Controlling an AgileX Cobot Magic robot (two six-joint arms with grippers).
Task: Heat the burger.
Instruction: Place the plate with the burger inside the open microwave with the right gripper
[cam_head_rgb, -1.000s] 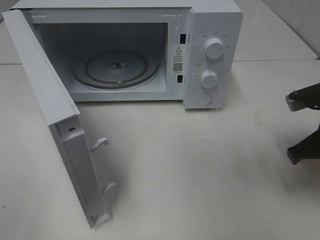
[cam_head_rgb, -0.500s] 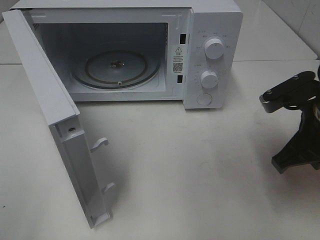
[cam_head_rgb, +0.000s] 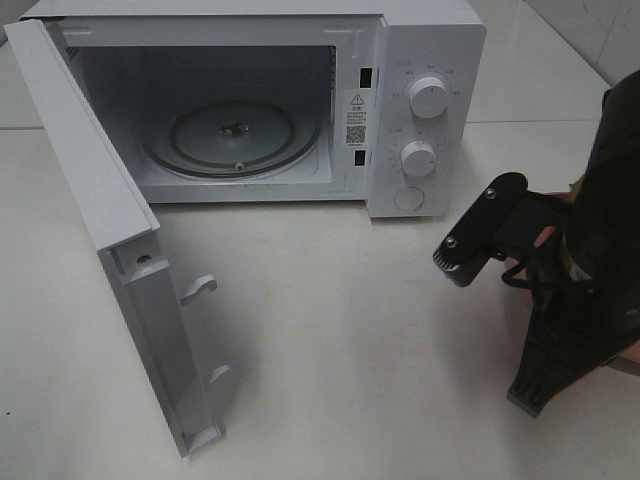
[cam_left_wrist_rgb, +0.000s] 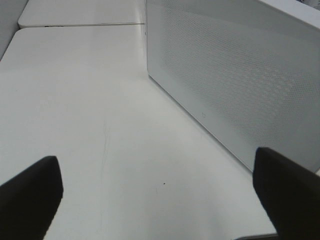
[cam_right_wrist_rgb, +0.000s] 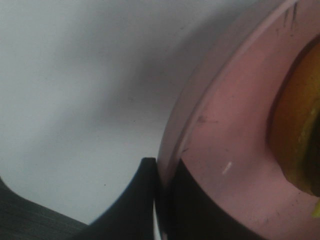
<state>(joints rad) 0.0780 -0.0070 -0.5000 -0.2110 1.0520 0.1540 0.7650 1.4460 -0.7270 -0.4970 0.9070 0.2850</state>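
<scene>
**Burger, plated, held on the right: oven mouth lies left and rearward**

- Burger (cam_right_wrist_rgb: 300, 115): sits on the pink plate (cam_right_wrist_rgb: 220, 150), inward from the held rim. You cannot see it in the high view, where the arm hides it.
- Right gripper (cam_right_wrist_rgb: 162, 200): fingers pinched narrow on the plate's rim, near the worktop's (cam_head_rgb: 350, 330) right edge.
- Left gripper (cam_left_wrist_rgb: 155, 200): fingers spread wide, holding nothing, beside the microwave's (cam_head_rgb: 425, 40) perforated outer wall.
- Turntable (cam_head_rgb: 232, 135): bare, door (cam_head_rgb: 90, 180) swung wide.
- Judgement: your right arm is nearer, so carry the plate left and toward the rear edge, keeping it level.
</scene>
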